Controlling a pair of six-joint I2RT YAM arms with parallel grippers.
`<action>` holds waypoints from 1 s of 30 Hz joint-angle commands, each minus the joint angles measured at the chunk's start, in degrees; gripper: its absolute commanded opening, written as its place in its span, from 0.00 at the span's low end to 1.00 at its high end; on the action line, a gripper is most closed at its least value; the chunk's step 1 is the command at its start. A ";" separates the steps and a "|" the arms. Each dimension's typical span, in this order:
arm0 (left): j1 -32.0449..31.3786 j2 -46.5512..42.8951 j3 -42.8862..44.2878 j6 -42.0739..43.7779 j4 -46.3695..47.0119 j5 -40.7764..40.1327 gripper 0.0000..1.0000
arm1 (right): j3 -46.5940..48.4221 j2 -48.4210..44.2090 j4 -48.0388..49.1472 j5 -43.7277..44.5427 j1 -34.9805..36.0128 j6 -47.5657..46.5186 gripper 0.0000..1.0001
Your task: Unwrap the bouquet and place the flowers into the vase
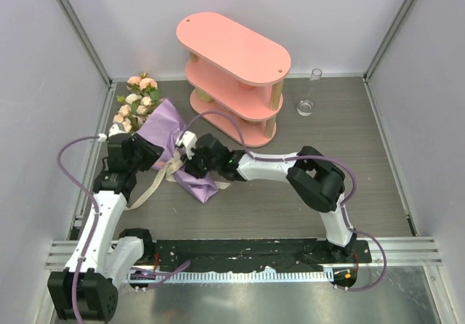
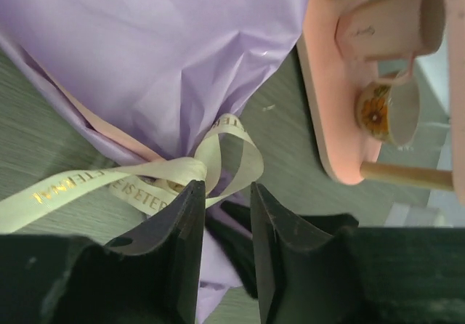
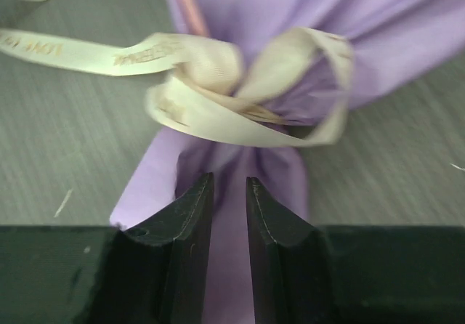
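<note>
Left gripper [image 2: 225,186] and right gripper [image 3: 229,179] are hovering, narrowly parted, at the bouquet's [image 1: 168,124] ribbon [image 3: 214,66]; I cannot tell whether either grips. Flowers [image 1: 134,104] are lying wrapped.

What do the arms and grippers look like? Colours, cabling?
The left arm and right arm have white links and bulky black joint housings, with a thin purple cable looping along each. The left gripper and right gripper have two black tapered fingers apiece. No markings visible.

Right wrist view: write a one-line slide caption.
Right gripper, jaws slightly apart, straddling the purple paper near the cream ribbon knot.
</note>
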 commanded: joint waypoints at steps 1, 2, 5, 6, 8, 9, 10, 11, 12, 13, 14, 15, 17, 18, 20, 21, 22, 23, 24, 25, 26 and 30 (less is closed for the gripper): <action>-0.32 1.03 -4.14 -2.88 7.98 6.85 0.33 | 3.80 -0.45 -0.12 2.67 3.69 -5.22 0.30; -0.32 1.12 -6.84 -3.32 9.99 6.85 0.33 | 3.89 -0.63 -0.29 2.68 4.04 -5.31 0.30; -0.32 1.82 -10.11 -4.64 11.06 6.94 0.32 | 4.15 -0.19 -1.26 1.01 4.49 -6.18 0.29; -0.32 1.65 -10.56 -4.73 11.07 6.85 0.31 | 4.50 0.42 -1.61 -0.39 4.49 -6.36 0.29; -0.32 0.87 -10.91 -4.91 11.24 6.59 0.32 | 7.65 3.57 -5.63 -1.36 4.49 -7.15 0.28; -0.32 0.51 -10.65 -4.91 11.42 6.41 0.33 | 9.24 4.72 -7.40 -2.15 4.57 -7.59 0.28; -0.32 0.33 -10.65 -4.91 11.24 6.24 0.34 | 10.64 5.69 -8.11 -2.33 4.57 -7.85 0.28; -0.32 -0.02 -10.30 -4.91 11.07 5.98 0.34 | 12.31 6.66 -10.99 -2.51 4.57 -8.20 0.28; -0.32 -0.02 -10.13 -5.08 10.81 5.89 0.34 | 12.68 7.54 -11.19 -2.77 4.57 -8.21 0.29; -0.24 -0.11 -10.12 -5.17 10.54 5.89 0.34 | 12.68 7.55 -10.93 -3.21 4.57 -8.21 0.29; -0.32 -0.11 -10.04 -5.52 9.93 5.97 0.34 | 12.25 7.46 -10.23 -3.47 4.57 -8.03 0.29; -0.24 -0.37 -10.12 -5.52 9.66 6.58 0.34 | 11.98 6.67 -9.97 -3.74 4.57 -8.03 0.29; -0.32 -0.81 -10.91 -5.61 10.71 8.33 0.35 | 9.97 5.62 -8.82 -3.31 4.49 -7.86 0.31; -0.32 -1.33 -11.00 -5.61 10.80 10.96 0.38 | 9.00 4.83 -6.21 -2.34 4.49 -7.25 0.33; -0.24 -1.95 -11.09 -5.61 10.54 13.00 0.41 | 6.37 2.72 -2.94 0.29 3.70 -6.19 0.38; -0.32 -3.08 -10.92 -5.52 10.02 13.44 0.45 | 5.66 2.10 -2.06 0.65 3.17 -4.71 0.41; -0.24 -3.62 -10.65 -5.35 9.32 13.70 0.46 | 4.26 1.05 -0.31 0.83 2.56 -3.82 0.42; -0.32 -4.41 -10.04 -5.08 7.39 13.45 0.48 | 3.72 0.61 0.05 0.31 1.33 -3.12 0.43; -0.32 -5.11 -9.60 -4.82 6.33 12.75 0.51 | 3.28 0.25 0.23 -0.31 0.71 -2.94 0.45; -0.24 -6.60 -8.90 -4.64 5.36 11.78 0.52 | 2.49 -0.53 -0.46 -0.83 0.27 -3.80 0.47; -0.24 -7.22 -8.63 -4.47 4.05 11.34 0.53 | 2.14 -0.71 -1.34 -0.84 0.01 -4.86 0.48; -0.32 -8.02 -8.19 -4.38 3.51 10.98 0.56 | 2.31 -1.59 -7.14 3.37 -1.31 -9.17 0.52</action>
